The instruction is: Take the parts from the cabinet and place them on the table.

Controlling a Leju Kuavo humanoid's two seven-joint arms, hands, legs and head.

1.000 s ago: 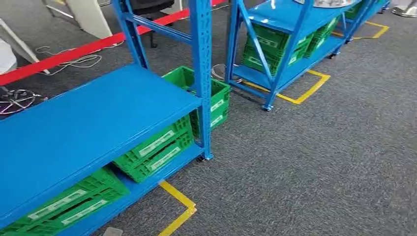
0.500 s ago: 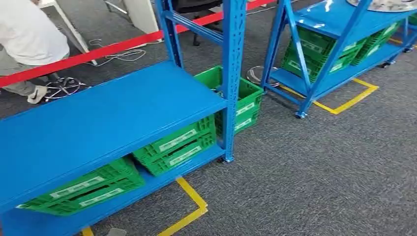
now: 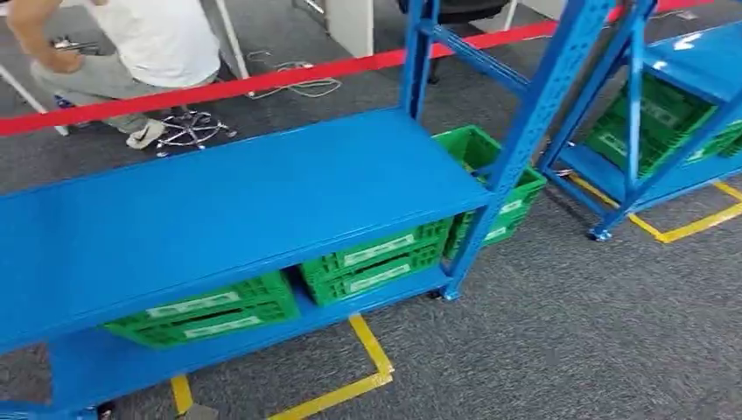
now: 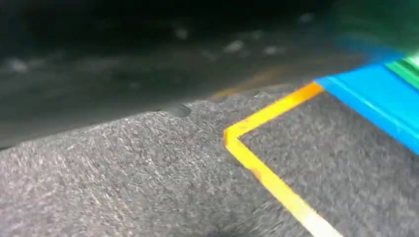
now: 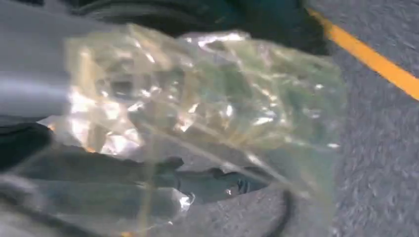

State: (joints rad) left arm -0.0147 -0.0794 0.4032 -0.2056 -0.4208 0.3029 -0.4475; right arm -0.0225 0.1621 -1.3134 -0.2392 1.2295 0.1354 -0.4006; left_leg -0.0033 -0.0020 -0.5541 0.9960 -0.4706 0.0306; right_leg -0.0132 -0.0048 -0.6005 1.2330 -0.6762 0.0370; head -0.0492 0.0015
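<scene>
A clear, crinkled plastic bag of parts fills the middle of the right wrist frame, held in the right hand, glinting, blurred, contents too hazy to make out. The blue cabinet spans the left and centre of the head frame, top shelf bare, green crates tucked on the lower shelf.

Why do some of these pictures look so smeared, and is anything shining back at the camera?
Head view: fairly sharp, slight motion softness, and a pale sheen of room light on the blue shelf. Left wrist view: heavily motion-blurred, the carpet and yellow tape line streaked, the upper part dark. Right wrist view: close and out of focus, with bright glare on the crinkled clear plastic bag in the right hand.
</scene>
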